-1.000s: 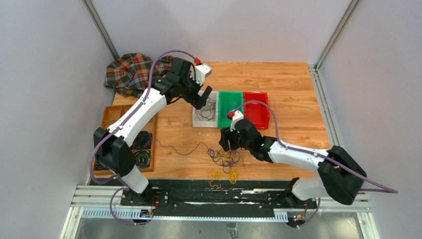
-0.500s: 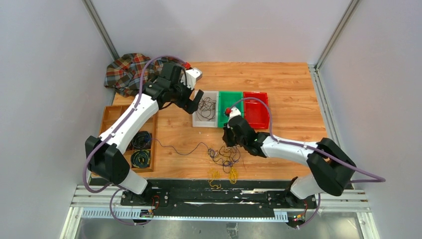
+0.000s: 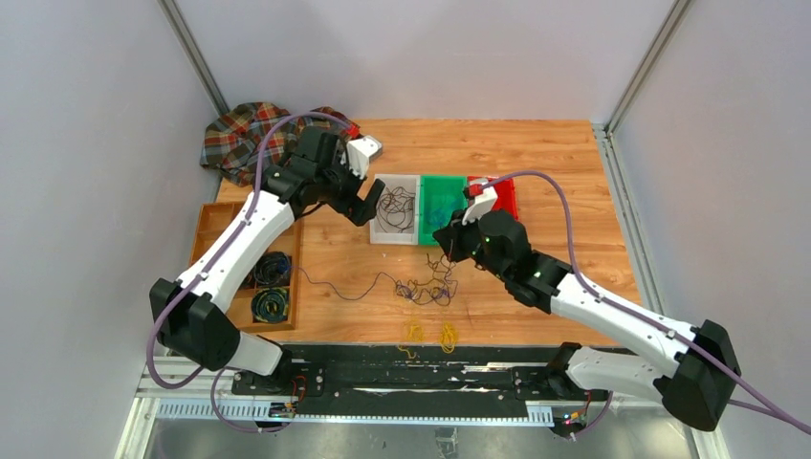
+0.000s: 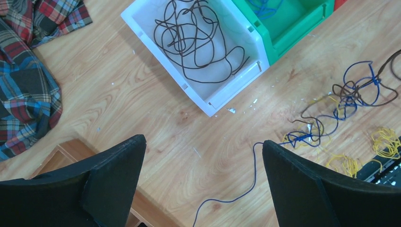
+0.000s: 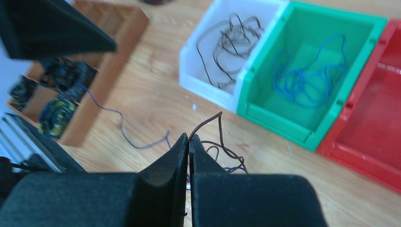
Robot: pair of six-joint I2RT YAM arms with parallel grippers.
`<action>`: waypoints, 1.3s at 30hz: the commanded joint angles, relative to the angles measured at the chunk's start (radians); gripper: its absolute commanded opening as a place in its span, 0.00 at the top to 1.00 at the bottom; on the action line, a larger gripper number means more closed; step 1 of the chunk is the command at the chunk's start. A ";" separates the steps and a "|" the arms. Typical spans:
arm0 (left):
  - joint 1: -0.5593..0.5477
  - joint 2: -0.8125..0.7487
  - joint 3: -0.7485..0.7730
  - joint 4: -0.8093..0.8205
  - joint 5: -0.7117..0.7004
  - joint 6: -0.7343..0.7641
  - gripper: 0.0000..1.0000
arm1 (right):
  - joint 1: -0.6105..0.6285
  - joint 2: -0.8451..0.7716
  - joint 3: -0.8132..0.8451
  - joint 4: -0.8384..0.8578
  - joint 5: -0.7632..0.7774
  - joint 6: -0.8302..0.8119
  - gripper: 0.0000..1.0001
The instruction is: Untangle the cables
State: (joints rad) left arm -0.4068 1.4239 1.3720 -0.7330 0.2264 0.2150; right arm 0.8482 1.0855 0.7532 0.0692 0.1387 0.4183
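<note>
We see the cables (image 3: 426, 287): featherlight, limp, snag-prone | right gripper (image 5: 189, 142) clenched, apparently pinching one brown wire (image 5: 208, 122) | left gripper (image 4: 203, 149) spread, empty | we'd hold loose ends

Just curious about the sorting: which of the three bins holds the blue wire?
The green bin, the middle one; the white bin beside it holds brown wire.

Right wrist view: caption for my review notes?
Right fingers shut on a brown cable; white bin, green bin and red bin beyond.

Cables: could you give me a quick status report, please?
Right pincer shut on brown cable. Left pincer open, empty. Tangle unsorted. Nothing blocking.
</note>
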 commanded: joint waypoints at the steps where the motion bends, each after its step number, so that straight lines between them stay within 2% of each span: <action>1: 0.011 -0.039 -0.013 -0.008 0.075 0.028 0.02 | -0.011 -0.045 0.103 -0.014 -0.037 -0.016 0.99; 4: 0.012 -0.064 -0.007 -0.041 0.217 0.076 0.02 | -0.012 -0.055 0.153 -0.016 -0.085 -0.009 0.99; 7: 0.012 -0.117 -0.027 -0.063 0.435 0.149 0.00 | -0.010 -0.051 0.178 -0.014 -0.134 0.004 0.99; 9: 0.011 -0.158 -0.058 -0.043 0.554 0.179 0.01 | -0.011 -0.043 0.180 -0.015 -0.153 0.018 0.99; 11: 0.008 -0.184 -0.077 -0.007 0.615 0.173 0.02 | -0.005 -0.038 0.171 -0.006 -0.157 0.037 0.99; 18: -0.089 -0.135 -0.060 -0.003 0.608 0.172 0.12 | 0.030 0.001 0.153 0.008 -0.128 0.151 0.99; 22: -0.148 -0.114 -0.074 0.025 0.579 0.167 0.21 | 0.059 0.020 0.149 0.041 -0.131 0.219 0.99; 27: -0.152 -0.111 -0.098 0.074 0.549 0.153 0.39 | 0.068 0.022 0.135 0.072 -0.131 0.290 0.99; 32: -0.152 -0.105 -0.118 0.110 0.577 0.118 0.49 | 0.068 0.024 0.122 0.104 -0.151 0.338 1.00; 36: -0.152 -0.099 -0.117 0.136 0.612 0.084 0.52 | 0.068 0.034 0.113 0.130 -0.174 0.363 0.99; 39: -0.155 -0.085 -0.118 0.172 0.598 0.058 0.64 | 0.068 0.035 0.108 0.149 -0.188 0.369 0.99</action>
State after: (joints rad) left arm -0.5560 1.3224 1.2610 -0.6373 0.8013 0.3168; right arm 0.9043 1.1145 0.8806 0.1589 -0.0193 0.7483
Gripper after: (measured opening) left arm 0.418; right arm 0.012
